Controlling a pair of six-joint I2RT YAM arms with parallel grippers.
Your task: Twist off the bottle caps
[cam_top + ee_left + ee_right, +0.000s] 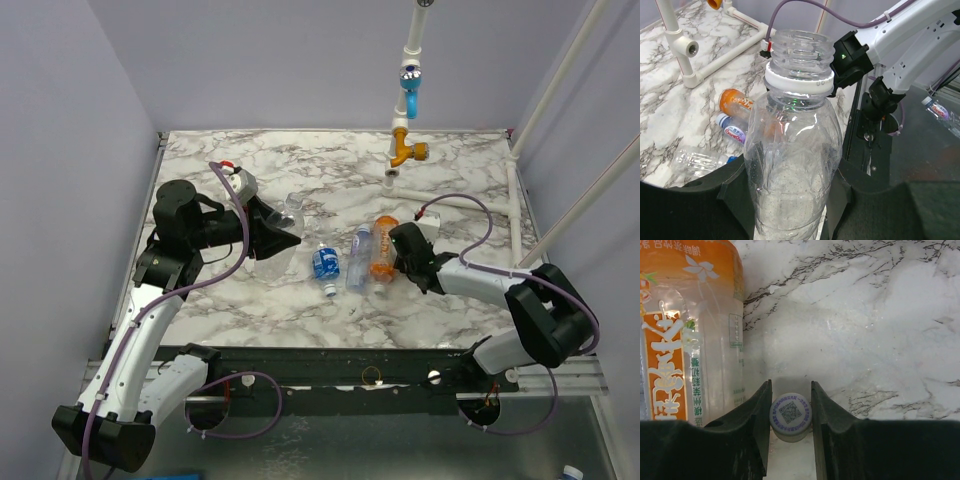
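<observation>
right gripper (790, 415) clamped on loose white cap (790, 413), bottom centre; orange bottle (690, 340) just left of it, long axis up-frame, right arm nearest. left gripper (790, 205) clamped around uncapped clear bottle (795, 145), frame centre.

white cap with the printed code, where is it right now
In the right wrist view the white cap sits pinched in the right gripper, down by the marble table, just right of the orange bottle.

cap (790, 415): qr code; orange bottle (690, 340): chinese
</observation>
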